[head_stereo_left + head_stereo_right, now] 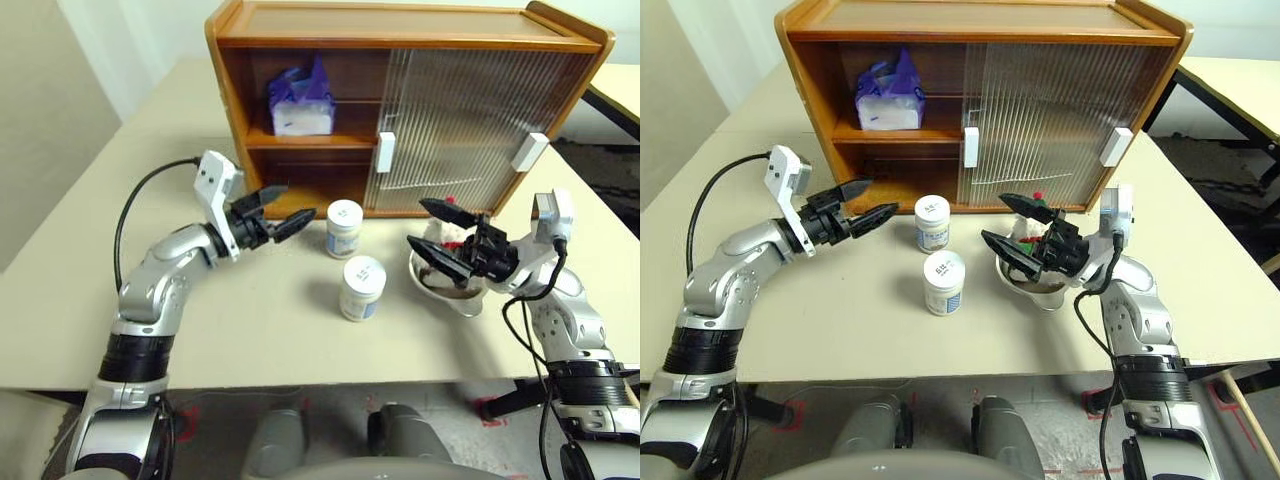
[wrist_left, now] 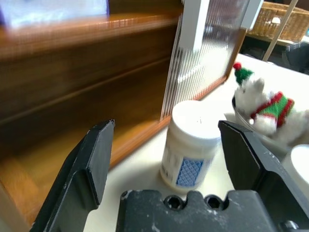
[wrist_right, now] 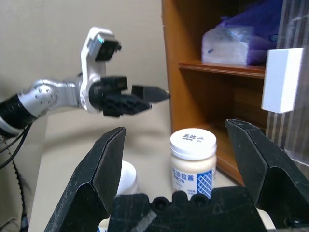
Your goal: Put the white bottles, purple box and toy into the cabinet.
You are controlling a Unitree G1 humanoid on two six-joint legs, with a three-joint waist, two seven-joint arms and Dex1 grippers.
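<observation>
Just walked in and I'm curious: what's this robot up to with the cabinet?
It is tidying things into the wooden cabinet. The purple tissue box already sits on the upper shelf. Two white jars and the plush animal, lying in a bowl, wait on the table. Left gripper and right gripper are open, empty.
</observation>
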